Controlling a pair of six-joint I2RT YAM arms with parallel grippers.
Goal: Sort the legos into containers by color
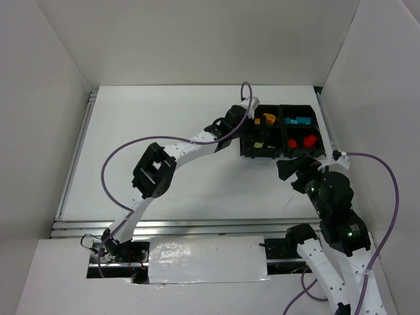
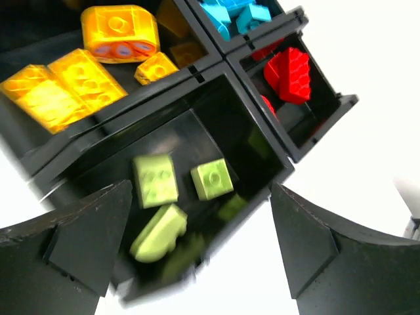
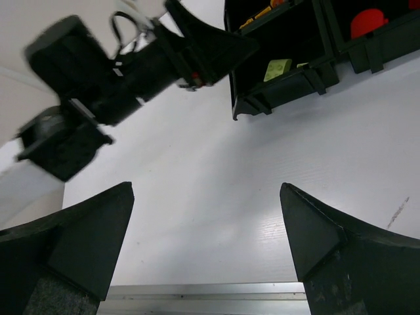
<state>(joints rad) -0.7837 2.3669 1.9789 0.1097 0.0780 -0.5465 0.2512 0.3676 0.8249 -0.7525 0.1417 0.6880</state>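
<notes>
Supervisor: Step in hand?

Me: Drop-off, I judge. My left gripper (image 2: 200, 216) hangs over the tray (image 2: 216, 65) with its jaws spread wide and nothing between them. Directly below is the near-left compartment, where the yellow-green legos (image 2: 155, 180) lie; one at the near wall is blurred. The orange legos (image 2: 118, 33), teal legos (image 2: 230, 13) and red legos (image 2: 289, 73) each have a compartment of their own.

Supervisor: And your right side?

Me: My right gripper (image 3: 207, 197) is also spread wide and empty, high over the table (image 1: 164, 111), near the tray.

Supervisor: Next move?

Me: Lift the left arm straight up, clear of the tray walls. I see no loose brick outside the tray, so I judge the sort nearly finished. A check of the table comes first.
</notes>
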